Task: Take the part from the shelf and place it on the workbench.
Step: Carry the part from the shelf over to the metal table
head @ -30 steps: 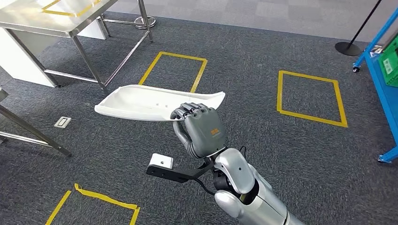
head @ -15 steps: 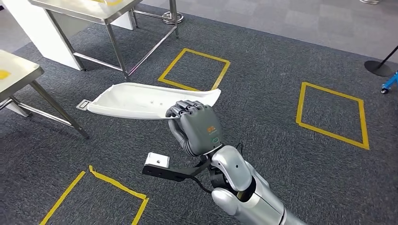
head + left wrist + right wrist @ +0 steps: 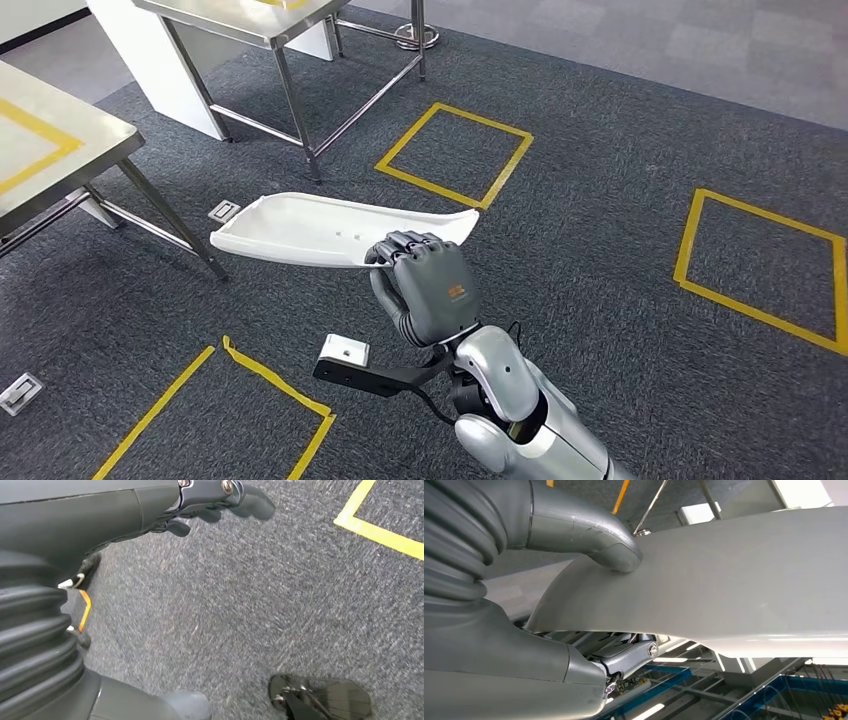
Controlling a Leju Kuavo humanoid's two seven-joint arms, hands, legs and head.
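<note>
In the head view my right hand [image 3: 428, 290] grips a long, curved white plastic part [image 3: 320, 228] by its near edge and carries it level above the carpet. The right wrist view shows the thumb [image 3: 614, 550] pressed on one face of the part [image 3: 749, 580], with the fingers [image 3: 634, 652] curled under it. A steel workbench [image 3: 80, 125] with yellow tape on its top stands at the far left, beyond the part's left end. My left hand [image 3: 220, 500] hangs over the carpet and holds nothing.
A second steel table [image 3: 235, 18] stands at the back left, its legs [image 3: 296, 112] reaching the carpet. Yellow tape squares [image 3: 455, 155] [image 3: 765, 265] mark the grey carpet ahead, with more tape [image 3: 262, 385] near my feet. A floor socket [image 3: 223, 211] lies by the workbench leg.
The whole picture has shifted: the camera has turned left, the blue shelf has left the frame and the steel tables have come closer. The part stays in my right hand.
</note>
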